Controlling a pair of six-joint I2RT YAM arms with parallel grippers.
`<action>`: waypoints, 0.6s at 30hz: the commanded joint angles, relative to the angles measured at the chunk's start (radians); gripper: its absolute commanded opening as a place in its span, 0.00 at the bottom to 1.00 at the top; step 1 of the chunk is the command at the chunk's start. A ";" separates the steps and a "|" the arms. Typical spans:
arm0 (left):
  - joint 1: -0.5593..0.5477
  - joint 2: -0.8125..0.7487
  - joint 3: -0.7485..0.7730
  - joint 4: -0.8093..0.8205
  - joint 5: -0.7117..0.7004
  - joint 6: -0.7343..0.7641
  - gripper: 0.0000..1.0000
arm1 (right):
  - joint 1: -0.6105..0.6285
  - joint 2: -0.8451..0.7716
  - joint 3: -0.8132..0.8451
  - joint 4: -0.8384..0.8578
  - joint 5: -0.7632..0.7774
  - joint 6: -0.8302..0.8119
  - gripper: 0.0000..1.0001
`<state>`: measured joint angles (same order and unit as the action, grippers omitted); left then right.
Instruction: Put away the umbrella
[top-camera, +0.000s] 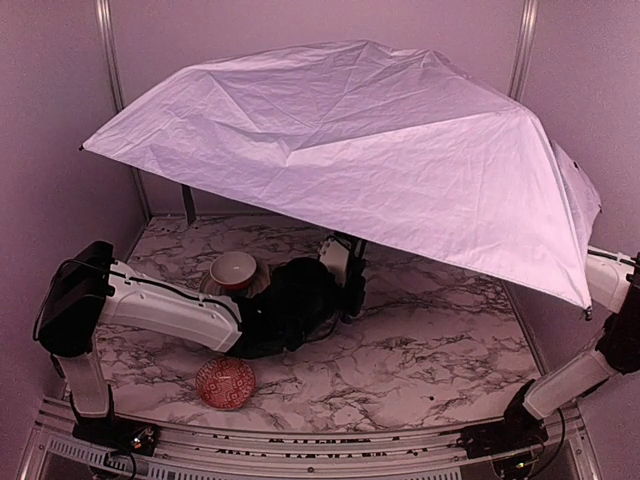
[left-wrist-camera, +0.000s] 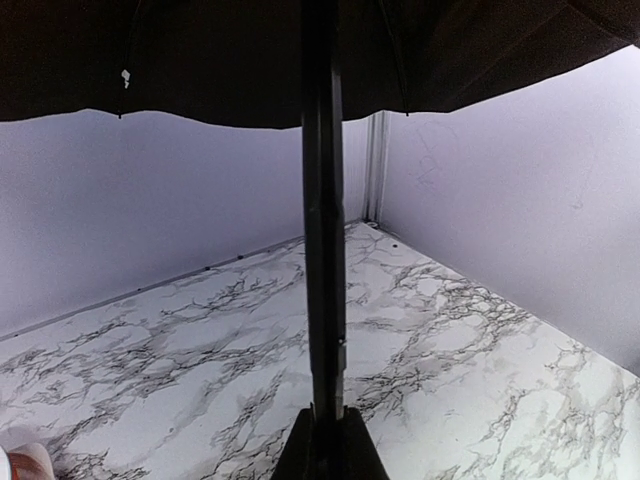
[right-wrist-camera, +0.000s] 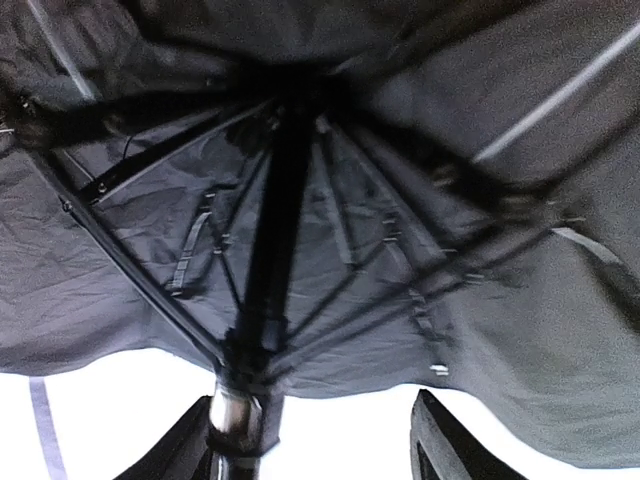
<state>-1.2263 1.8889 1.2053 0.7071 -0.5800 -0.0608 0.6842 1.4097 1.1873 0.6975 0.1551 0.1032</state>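
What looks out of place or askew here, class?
The umbrella stands fully open and tilted, sloping down toward the right over the table, its shaft clamped in the left gripper. Odd for something meant to be put away.

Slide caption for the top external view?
Open umbrella shades the marble table; left end effector grips its shaft underneath, red bowl near front.

Lavender umbrella (top-camera: 350, 150) open, upright (canopy dips rt).

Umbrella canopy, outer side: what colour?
Pale lavender, plain and wrinkly; the umbrella shows it best in the top external view.
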 joint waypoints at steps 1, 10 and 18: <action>-0.018 0.017 0.081 0.028 -0.145 0.023 0.00 | 0.039 -0.012 -0.009 0.070 0.122 -0.074 0.61; -0.025 0.027 0.091 0.024 -0.154 0.035 0.00 | 0.058 0.038 -0.024 0.205 0.156 -0.132 0.60; -0.025 0.027 0.099 0.016 -0.146 0.039 0.00 | 0.060 0.067 0.027 0.207 0.125 -0.137 0.57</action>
<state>-1.2449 1.9175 1.2621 0.6670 -0.7162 -0.0372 0.7376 1.4654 1.1545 0.8810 0.2947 -0.0204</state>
